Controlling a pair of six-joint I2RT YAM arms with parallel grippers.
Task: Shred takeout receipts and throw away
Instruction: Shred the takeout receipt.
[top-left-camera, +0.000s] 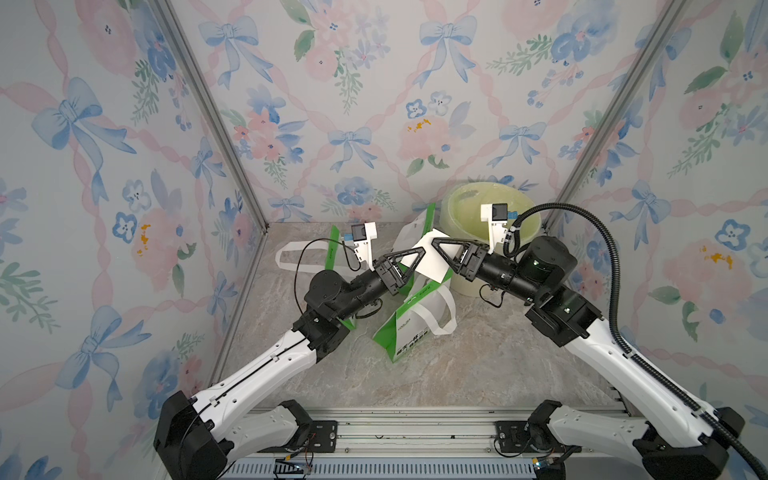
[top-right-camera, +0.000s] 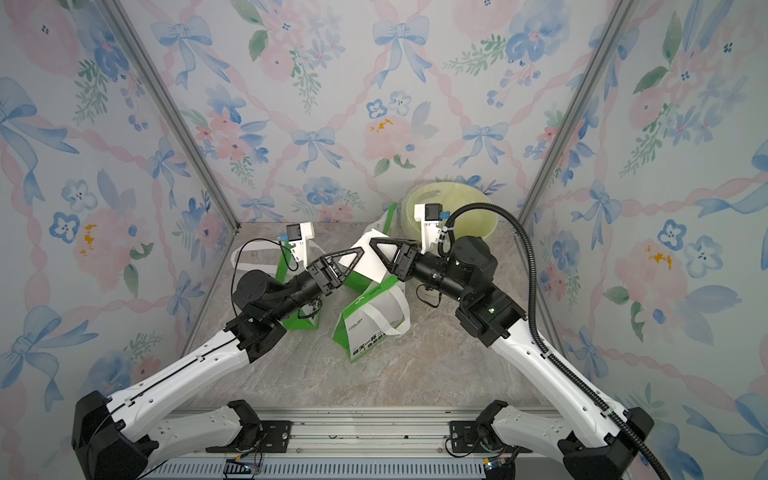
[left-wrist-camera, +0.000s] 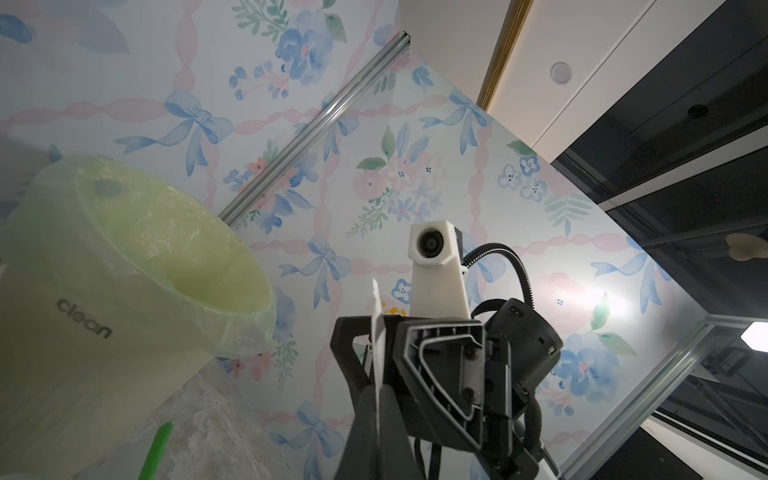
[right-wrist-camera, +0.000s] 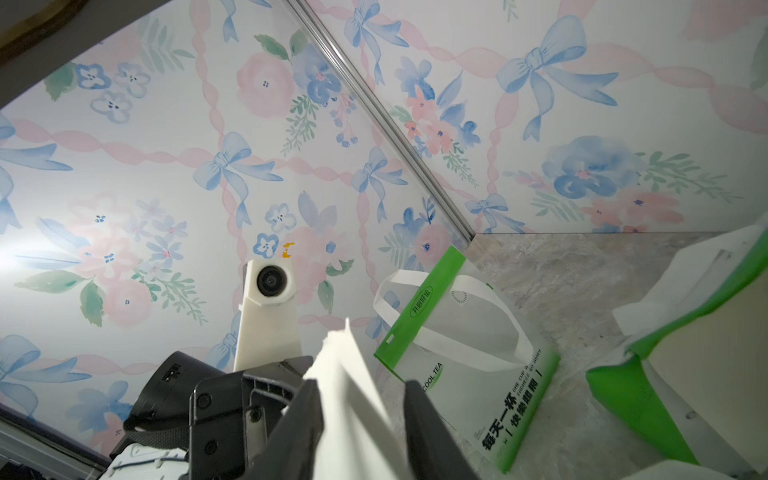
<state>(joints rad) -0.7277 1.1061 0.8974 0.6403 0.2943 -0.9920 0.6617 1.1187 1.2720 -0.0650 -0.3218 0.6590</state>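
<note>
Marble tabletop inside floral walls. Receipt up in the air over green-and-white bags, near bin. Left gripper pinched shut on it; right gripper jaws apart around opposite edge.

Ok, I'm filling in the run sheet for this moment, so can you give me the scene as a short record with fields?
left gripper: shut on the takeout receipt, holding it in the air
right gripper: jaws apart, receipt edge between them
bags: green-and-white, on the table below the receipt
bin: green-lined, at the back by the right arm
</note>
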